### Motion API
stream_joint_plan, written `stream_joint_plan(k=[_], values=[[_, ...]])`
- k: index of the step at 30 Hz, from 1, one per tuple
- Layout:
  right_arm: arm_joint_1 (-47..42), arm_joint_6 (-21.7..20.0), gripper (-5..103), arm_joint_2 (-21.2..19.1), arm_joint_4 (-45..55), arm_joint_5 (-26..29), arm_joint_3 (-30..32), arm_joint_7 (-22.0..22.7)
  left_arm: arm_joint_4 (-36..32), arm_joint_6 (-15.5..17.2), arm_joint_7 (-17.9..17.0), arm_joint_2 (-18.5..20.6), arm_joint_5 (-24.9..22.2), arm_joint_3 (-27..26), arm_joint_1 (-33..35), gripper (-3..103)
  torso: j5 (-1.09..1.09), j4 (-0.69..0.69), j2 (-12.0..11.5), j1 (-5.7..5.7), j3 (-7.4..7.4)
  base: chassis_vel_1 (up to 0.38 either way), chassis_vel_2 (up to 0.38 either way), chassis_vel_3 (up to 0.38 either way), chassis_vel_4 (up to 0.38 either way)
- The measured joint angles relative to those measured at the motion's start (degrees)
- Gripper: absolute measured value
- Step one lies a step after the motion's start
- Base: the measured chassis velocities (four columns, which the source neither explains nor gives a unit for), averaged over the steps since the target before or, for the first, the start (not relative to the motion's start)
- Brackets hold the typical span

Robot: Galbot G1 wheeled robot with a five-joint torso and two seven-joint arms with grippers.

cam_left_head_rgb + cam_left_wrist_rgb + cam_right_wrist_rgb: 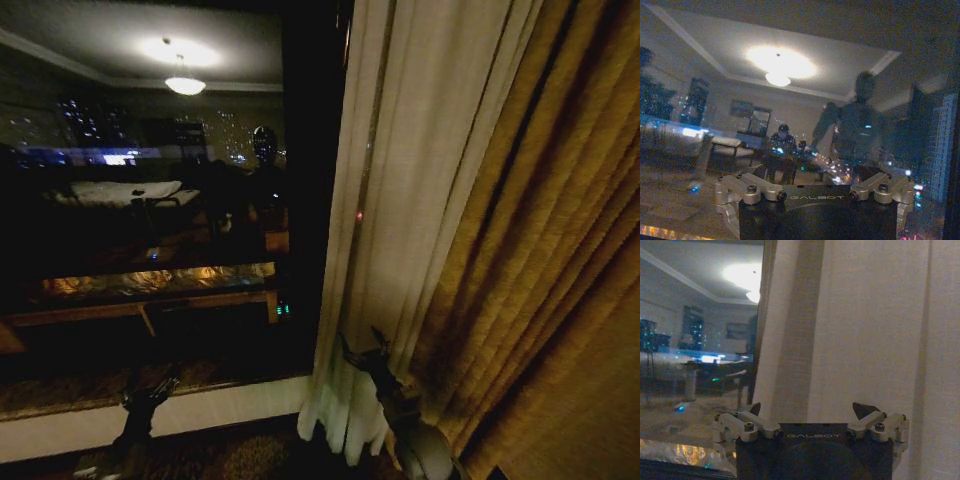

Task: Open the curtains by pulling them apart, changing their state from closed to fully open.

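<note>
— What sits closest to the robot?

— The two arms, low down in the head view. The right tool point(362, 347) points up at the foot of the sheer cream curtain point(400, 200), its two dark fingertips spread wide apart with nothing between them. In the right wrist view that same tool point(810, 412) shows both pointed tips well apart, the pale pleated curtain point(865, 330) just beyond them.

— Is it touching the fabric?

— I cannot tell; the tips are near the cloth but no fold is pinched.

— And the left arm?

— The left tool point(150, 388) is low on the left, in front of the pale sill point(220, 405) under the window point(150, 200). Its fingers look spread, holding nothing. From the left wrist view the fingertips are faintly visible, wide apart; the tool body with its linkages faces the dark glass point(800, 100).

— Where does the curtain hang?

— Right of the window, gathered into vertical pleats reaching the floor, beside the dark window frame point(315, 180). Touching its right side hangs the thick golden-brown drape point(540, 250).

— And farther off?

— The glass is uncovered and mirrors the room: a lit ceiling lamp point(185, 85), furniture, and city lights outside.
</note>
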Motion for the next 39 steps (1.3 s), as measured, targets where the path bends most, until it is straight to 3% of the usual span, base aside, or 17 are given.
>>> stream_joint_plan(k=[25,39], values=[[0.2,0.3,100,0.2,-0.3,-0.1,0.0,0.0,0.0,0.0,0.0,0.0,0.0,0.0,0.0,100,0.0,0.0,0.0,0.01,0.01,0.022,0.007,-0.018,-0.01],[0.3,0.3,100,0.2,-0.4,-0.1,0.0,0.1,0.0,0.0,0.0,0.0,0.0,0.0,0.0,100,-0.01,0.01,0.0,0.0,0.01,0.222,0.198,-0.227,-0.208]])
